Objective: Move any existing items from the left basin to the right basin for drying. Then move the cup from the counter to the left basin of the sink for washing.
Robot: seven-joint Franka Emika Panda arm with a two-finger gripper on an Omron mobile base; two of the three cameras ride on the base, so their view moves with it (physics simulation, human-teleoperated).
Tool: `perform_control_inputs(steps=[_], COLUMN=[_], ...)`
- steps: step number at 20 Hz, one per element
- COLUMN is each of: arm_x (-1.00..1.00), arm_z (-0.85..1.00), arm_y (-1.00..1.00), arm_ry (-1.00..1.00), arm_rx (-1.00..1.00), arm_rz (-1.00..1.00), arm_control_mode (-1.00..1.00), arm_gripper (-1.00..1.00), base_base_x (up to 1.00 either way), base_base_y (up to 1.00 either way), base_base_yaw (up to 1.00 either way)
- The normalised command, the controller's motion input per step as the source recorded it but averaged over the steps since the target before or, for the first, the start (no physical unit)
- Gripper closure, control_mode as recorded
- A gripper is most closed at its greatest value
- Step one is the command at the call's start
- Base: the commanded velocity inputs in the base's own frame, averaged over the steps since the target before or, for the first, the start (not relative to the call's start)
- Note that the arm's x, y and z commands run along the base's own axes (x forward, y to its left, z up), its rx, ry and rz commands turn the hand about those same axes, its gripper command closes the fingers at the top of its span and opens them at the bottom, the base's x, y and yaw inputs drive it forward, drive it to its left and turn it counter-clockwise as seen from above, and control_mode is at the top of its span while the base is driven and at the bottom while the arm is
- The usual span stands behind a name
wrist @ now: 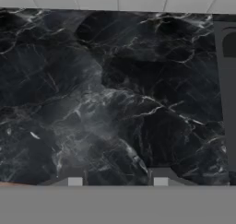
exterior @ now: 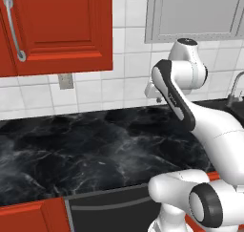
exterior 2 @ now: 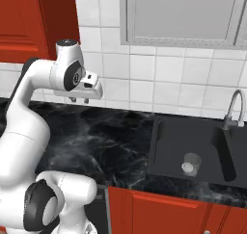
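A clear glass tumbler (exterior 2: 191,164) stands upright in the left basin (exterior 2: 169,146) of the black sink, near its front wall. Past the divider, the right basin (exterior 2: 242,161) is cut off by the picture's edge. My gripper (exterior 2: 79,100) hangs open and empty high over the black marble counter (exterior 2: 111,141), well to the left of the sink. In the hand view the gripper (wrist: 117,181) looks straight down at bare counter (wrist: 115,89), with the sink rim (wrist: 228,103) at the right edge. In the left base view the gripper (exterior: 157,100) sits against the tiled wall. The cup is out of view.
A curved chrome tap (exterior 2: 234,108) rises behind the sink divider, and the tap (exterior: 234,90) also peeks in past my arm. Red wall cabinets (exterior: 57,30) hang above the counter (exterior: 95,150), with a wall socket (exterior: 66,81) beneath them. A grey wall cabinet (exterior 2: 183,14) sits over the sink.
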Motion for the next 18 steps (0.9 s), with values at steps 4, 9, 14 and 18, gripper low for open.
perform_control_inputs(steps=[4, 9, 14, 18], arm_x=[0.0, 0.0, 0.0, 0.0], arm_z=[0.0, 0.0, 0.0, 0.0], arm_y=[0.0, 0.0, 0.0, 0.0], arm_ry=[0.0, 0.0, 0.0, 0.0], arm_rx=[0.0, 0.0, 0.0, 0.0], arm_rz=[0.0, 0.0, 0.0, 0.0], arm_control_mode=[1.0, 1.0, 1.0, 1.0], arm_gripper=[-1.0, -1.0, -1.0, -1.0], base_base_x=[-0.01, -0.22, -0.24, -0.16], base_base_y=[-0.29, -0.76, -0.79, -0.71], base_base_yaw=[0.0, 0.0, 0.0, 0.0])
